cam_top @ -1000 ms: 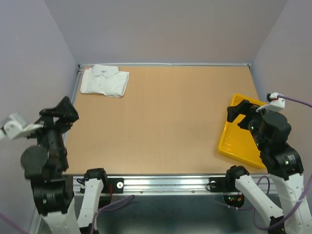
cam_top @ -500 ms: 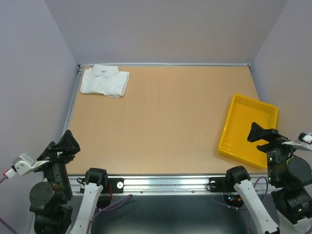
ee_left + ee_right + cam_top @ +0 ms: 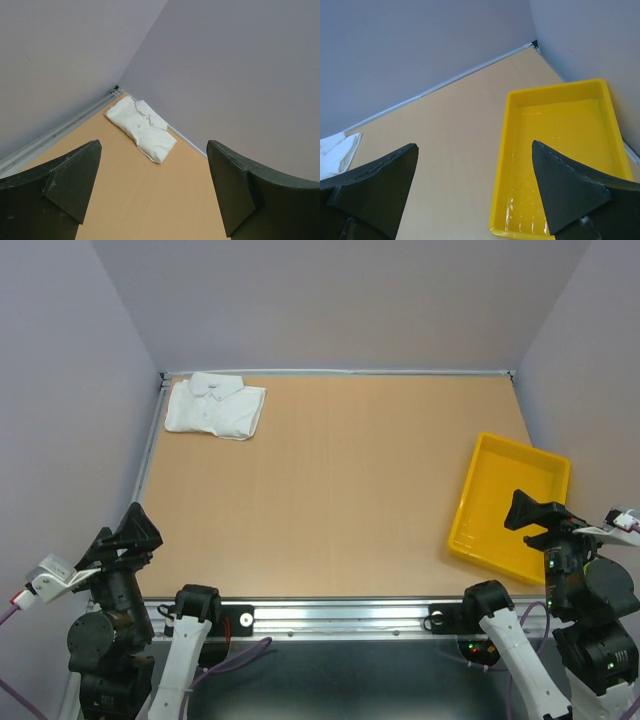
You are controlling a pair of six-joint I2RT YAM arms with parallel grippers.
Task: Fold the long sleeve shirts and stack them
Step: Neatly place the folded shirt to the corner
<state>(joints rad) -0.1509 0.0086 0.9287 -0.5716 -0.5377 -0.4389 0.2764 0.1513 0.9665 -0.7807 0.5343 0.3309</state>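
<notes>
L jaws and R jaws have pulled back to the near edge of the worktop (image 3: 350, 490) vs 1 s ago. Both stand wide open, holding nothing. Folded white long sleeve shirt (image 3: 214, 407) (image 3: 141, 128) lies well ahead of L jaws, in far corner. Yellow tray (image 3: 470, 510) (image 3: 502, 165) sits just ahead of R jaws.

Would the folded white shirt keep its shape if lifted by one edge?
Probably not: the white shirt looks thin and soft, so its folds would likely droop open. It seems light and should slide on the table.
</notes>
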